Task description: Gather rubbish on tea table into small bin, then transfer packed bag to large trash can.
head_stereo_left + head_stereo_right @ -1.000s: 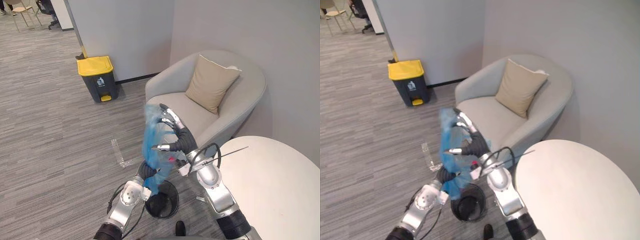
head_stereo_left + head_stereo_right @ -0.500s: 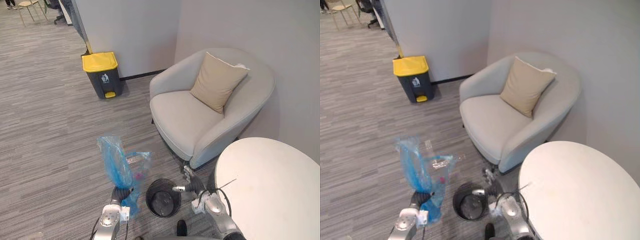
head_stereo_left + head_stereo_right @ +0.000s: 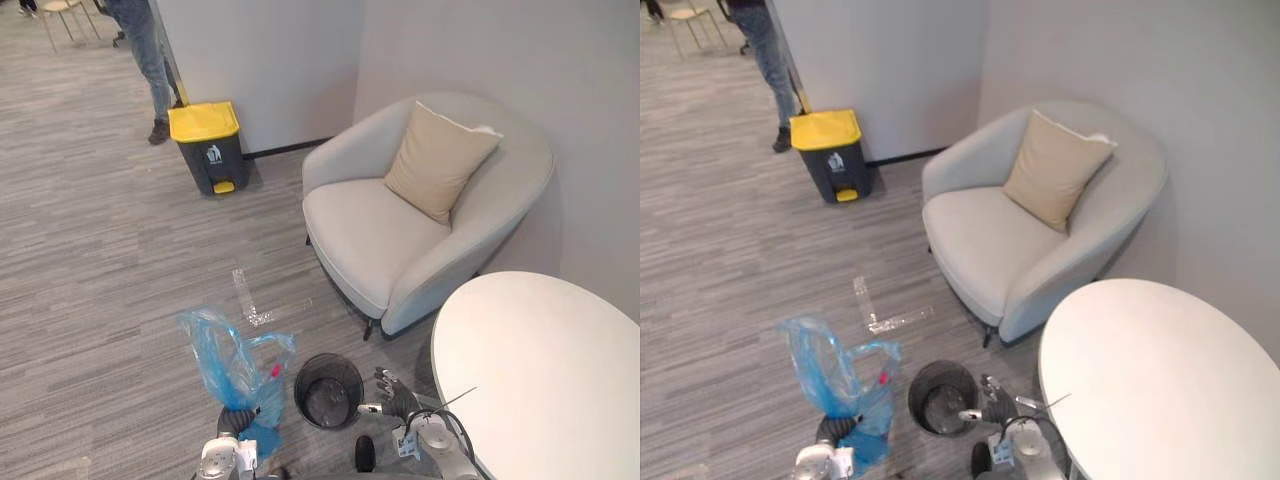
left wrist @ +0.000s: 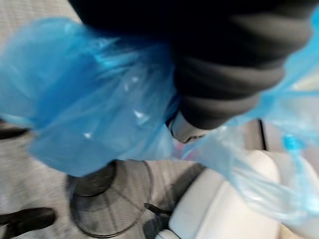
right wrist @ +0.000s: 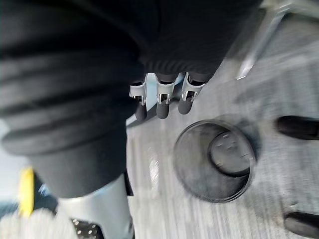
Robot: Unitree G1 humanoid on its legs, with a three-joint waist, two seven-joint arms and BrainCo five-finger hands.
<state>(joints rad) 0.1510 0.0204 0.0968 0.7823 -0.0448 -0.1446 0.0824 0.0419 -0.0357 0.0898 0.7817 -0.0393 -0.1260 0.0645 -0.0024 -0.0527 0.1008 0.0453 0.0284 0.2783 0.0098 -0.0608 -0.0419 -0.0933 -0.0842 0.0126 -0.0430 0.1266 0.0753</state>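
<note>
A: Blue rubbish bag [image 3: 236, 362]?
B: Bottom left, beside the black mesh bin [image 3: 328, 392], up on the left hand [image 3: 232, 420]. Grip buried in plastic, can't tell. Right hand [image 3: 395, 398]: fingers apart, empty.
A: Target?
B: Yellow-lidded trash can [image 3: 205, 142], upper left, well apart, left-arm side. 1 person's legs [image 3: 150, 60] beside it.

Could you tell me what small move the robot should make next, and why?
Probably begin stepping toward the grey trash can with the yellow lid. The crumpled blue plastic bag is already out of the small black mesh bin, up at the left hand, and the can stands far across the floor by the wall. A person stands beside it, so approach carefully.
</note>
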